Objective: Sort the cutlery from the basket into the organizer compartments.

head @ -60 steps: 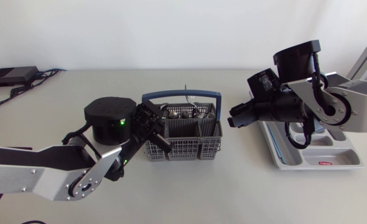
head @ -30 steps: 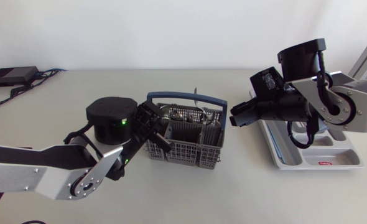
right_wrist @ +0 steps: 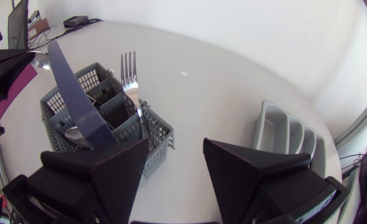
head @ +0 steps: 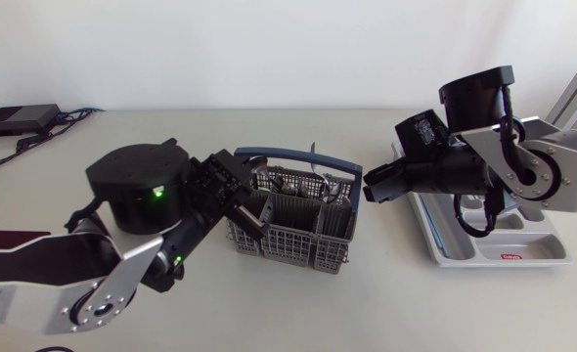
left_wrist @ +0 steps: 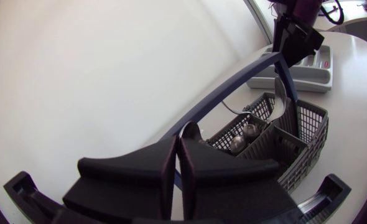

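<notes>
Grey mesh basket (head: 288, 230), arched blue handle (right_wrist: 78, 99), left fingers (left_wrist: 140, 168) clamped on a spoon, right wedge fingers (right_wrist: 102, 168) apart

Basket (head: 290, 233): grey, square-grid mesh walls; handle (right_wrist: 71, 93) dark blue. Fork (right_wrist: 131, 78) ahead of right gripper (right_wrist: 174, 165): shiny silver. Organizer (right_wrist: 265, 127): pale grey. Left gripper (left_wrist: 177, 149), right gripper: matte black. Table (head: 386, 303): off-white
</notes>
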Motion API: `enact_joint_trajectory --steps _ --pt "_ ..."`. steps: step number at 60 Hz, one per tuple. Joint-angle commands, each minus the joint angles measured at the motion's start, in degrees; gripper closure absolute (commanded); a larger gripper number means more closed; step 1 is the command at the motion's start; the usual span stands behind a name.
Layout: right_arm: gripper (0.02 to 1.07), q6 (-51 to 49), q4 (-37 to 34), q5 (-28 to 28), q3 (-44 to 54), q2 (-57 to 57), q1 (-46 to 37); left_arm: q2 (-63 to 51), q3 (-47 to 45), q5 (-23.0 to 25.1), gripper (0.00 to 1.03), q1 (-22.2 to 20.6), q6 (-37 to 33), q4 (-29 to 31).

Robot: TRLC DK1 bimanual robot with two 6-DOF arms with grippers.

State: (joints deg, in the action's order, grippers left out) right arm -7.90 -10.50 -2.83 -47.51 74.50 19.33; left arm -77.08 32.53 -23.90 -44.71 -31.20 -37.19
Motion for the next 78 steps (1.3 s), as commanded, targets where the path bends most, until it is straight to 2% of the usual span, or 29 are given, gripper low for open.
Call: enact_joint_trajectory --steps 1,13,27,36,43,56,66,78 --pt "0.43 0.25 0.13 -0.25 1.36 -0.93 -0.44 3.60 -2.39 0.43 1.00 -0.56 -0.97 -1.22" --pt "0.43 0.17 0.13 -0.25 1.45 -1.73 -0.35 13.27 -6.96 0.43 1.00 -0.56 -2.20 -1.13" --pt "0.43 0.17 -0.48 0.28 1.45 -3.48 1.23 25.49 -8.98 0.43 1.00 -0.82 -2.99 3.09" --pt "0.43 -0.62 -1.36 1.07 1.80 -6.56 3.26 32.34 -7.92 0.61 1.00 -1.35 -2.37 9.33" --pt "0.43 -2.03 -2.07 1.25 2.42 -10.25 5.54 35.86 -3.62 1.66 1.00 -1.43 2.02 18.82" --pt "0.43 -3.70 -3.91 3.80 2.59 -16.84 12.04 32.52 8.34 6.23 1.00 0.41 12.48 33.94" --pt "0.43 -5.37 -5.41 5.47 2.42 -21.24 17.41 26.10 16.95 10.54 1.00 2.61 19.69 41.94" --pt "0.43 -8.01 -4.09 5.47 3.38 -24.23 19.52 16.96 25.83 15.29 1.00 3.66 26.81 48.70"
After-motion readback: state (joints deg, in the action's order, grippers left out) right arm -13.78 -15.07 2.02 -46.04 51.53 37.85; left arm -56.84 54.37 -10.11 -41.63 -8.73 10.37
